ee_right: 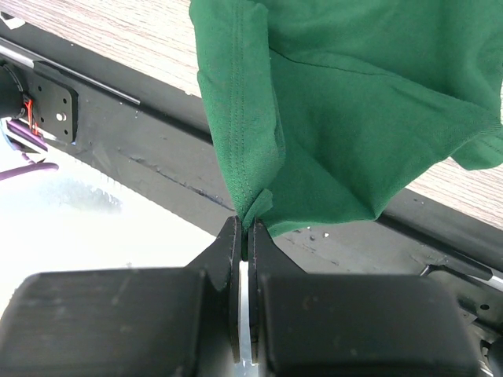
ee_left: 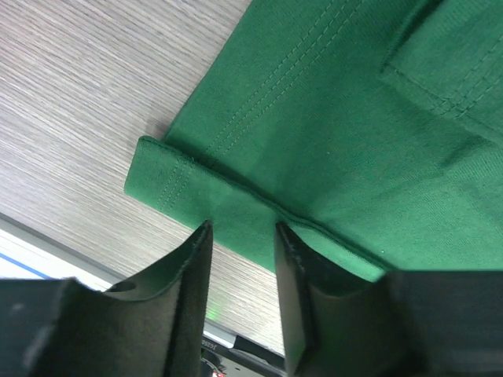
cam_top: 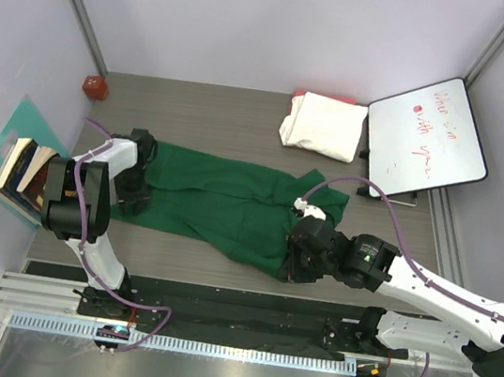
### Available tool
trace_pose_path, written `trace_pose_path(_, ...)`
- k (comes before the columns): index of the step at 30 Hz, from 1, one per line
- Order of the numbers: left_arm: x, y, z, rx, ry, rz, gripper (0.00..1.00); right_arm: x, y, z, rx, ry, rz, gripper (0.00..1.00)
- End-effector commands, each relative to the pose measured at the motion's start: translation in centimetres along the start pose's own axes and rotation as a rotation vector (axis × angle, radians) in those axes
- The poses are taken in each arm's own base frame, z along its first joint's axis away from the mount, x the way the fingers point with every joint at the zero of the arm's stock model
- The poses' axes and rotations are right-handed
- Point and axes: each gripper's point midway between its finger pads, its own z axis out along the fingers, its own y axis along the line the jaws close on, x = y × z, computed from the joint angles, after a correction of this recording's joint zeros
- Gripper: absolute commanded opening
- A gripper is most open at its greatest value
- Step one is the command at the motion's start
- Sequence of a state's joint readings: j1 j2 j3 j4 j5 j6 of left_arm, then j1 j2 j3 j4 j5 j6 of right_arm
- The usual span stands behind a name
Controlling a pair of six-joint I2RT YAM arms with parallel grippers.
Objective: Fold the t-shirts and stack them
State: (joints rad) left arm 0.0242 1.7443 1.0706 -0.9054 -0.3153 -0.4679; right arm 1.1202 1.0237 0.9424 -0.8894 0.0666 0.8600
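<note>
Green t-shirt [cam_top: 221, 205] is lying stretched between both grippers. Right gripper [ee_right: 245, 236] is clenching only a thin hem corner, so a pull is likely risking a slip; left gripper [ee_left: 242, 236] is waiting unclenched at the doubled hem. Counting: one green shirt, one cream-white folded t-shirt [cam_top: 323, 125] well beyond the right gripper, one red-pink edge [cam_top: 327, 96] beneath it.

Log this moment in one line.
green t-shirt: spread out | left pincer: open, straddling hem | right pincer: shut on edge | cream t-shirt: folded
</note>
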Motion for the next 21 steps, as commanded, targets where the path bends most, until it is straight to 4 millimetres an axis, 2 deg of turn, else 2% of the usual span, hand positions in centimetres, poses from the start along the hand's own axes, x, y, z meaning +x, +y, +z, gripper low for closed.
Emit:
trace_pose_path(1,-0.7,0.6,-0.2,-0.024,-0.037,-0.024,0.33,-1.2,0.8,-0.3,-0.02,-0.05,-0.016,0.01)
trace_pose_path(5,-1.3,0.9,-0.6,-0.03,-0.06,-0.042,0.3,-1.1,0.8,-0.3,-0.018,-0.048,-0.008,0.01)
trace_pose_path(7,-1.3,1.2,-0.6,-0.041,-0.061,-0.044,0.44,-1.3,0.7,-0.4,-0.018,-0.058,0.0,0.01)
trace_pose_path(9,-1.5,1.7,-0.7,-0.063,-0.076,-0.065,0.53,-1.8,0.2,-0.6,0.002,-0.091,0.012,0.01)
trace_pose_path(10,-1.7,2.0,-0.9,-0.064,-0.086,-0.079,0.55,-1.9,-0.1,-0.7,0.012,-0.105,0.017,0.01)
trace_pose_path(15,-2.2,2.9,-0.7,0.005,-0.075,-0.179,0.57,-2.8,-0.9,-1.5,0.042,-0.167,0.034,0.01)
trace_pose_path(21,-1.9,2.7,0.4,-0.001,-0.027,-0.171,0.56,-2.8,-1.2,-1.5,0.052,-0.165,0.012,0.01)
